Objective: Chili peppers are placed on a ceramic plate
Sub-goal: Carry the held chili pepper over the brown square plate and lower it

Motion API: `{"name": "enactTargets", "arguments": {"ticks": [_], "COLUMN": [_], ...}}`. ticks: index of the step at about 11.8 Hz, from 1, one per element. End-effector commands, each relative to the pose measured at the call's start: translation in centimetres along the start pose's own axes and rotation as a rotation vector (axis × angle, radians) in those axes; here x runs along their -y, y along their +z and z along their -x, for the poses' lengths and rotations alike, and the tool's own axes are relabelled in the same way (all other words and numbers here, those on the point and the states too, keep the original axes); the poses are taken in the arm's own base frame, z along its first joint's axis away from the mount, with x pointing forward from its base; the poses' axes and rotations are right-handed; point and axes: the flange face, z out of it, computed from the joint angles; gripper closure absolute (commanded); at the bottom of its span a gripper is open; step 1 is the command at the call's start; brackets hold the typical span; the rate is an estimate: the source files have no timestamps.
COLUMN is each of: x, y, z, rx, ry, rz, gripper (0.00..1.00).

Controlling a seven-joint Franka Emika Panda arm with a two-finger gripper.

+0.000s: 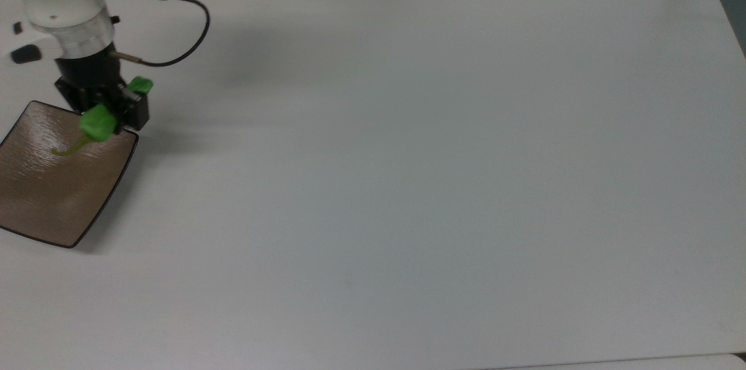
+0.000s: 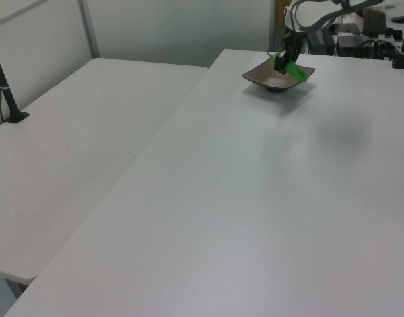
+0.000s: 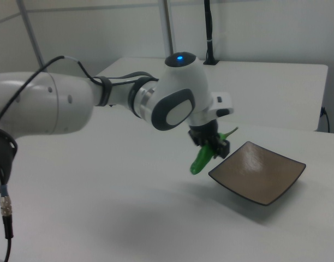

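The white tabletop (image 1: 408, 183) carries one plate and nothing else loose. One robot arm (image 3: 101, 103) reaches in over the top view's upper-left corner of the tabletop.

The single square brown plate (image 1: 41, 195) sits at the top view's left edge of the tabletop, glossy and rippled; being ceramic, it is probably hard and breakable, so a drop onto it should be gentle.

The pincer (image 1: 105, 105) hangs over the plate's corner nearest the arm, clamped on the middle of the one green pepper (image 1: 96, 123). The pepper is held clear of the plate, tilted, its thin stem (image 1: 67, 150) pointing out over the plate's surface and its other end sticking out behind the pincer in the right view.

The pepper looks light, smooth and likely slippery, with some give; the mid-body hold suits it, whereas the stem seems too thin and weak to grip.
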Motion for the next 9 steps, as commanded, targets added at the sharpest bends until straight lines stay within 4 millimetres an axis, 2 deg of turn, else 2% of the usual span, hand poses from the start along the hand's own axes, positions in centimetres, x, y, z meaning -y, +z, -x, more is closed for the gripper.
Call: {"name": "enactTargets", "arguments": {"ticks": [1,2,3,4,5,6,9], "x": [-3.6,-4.9,-6.0,-6.3,-6.3,-6.3,-6.4], "y": [0.2,-0.1,0.6,0.6,1.2,1.2,1.1], "z": [-2.5,-2.7,-2.6,-2.8,-2.7,-2.7,-2.8], "rx": [-0.178,-0.217,-0.228,-0.24,-0.235,-0.235,-0.23], "ry": [0.189,0.255,0.298,0.328,0.336,0.309,0.285], "rz": [-0.032,-0.054,-0.071,-0.092,-0.098,-0.089,-0.095], "gripper": [0.85,0.84,0.82,0.64,0.12,0.0,0.0]}}
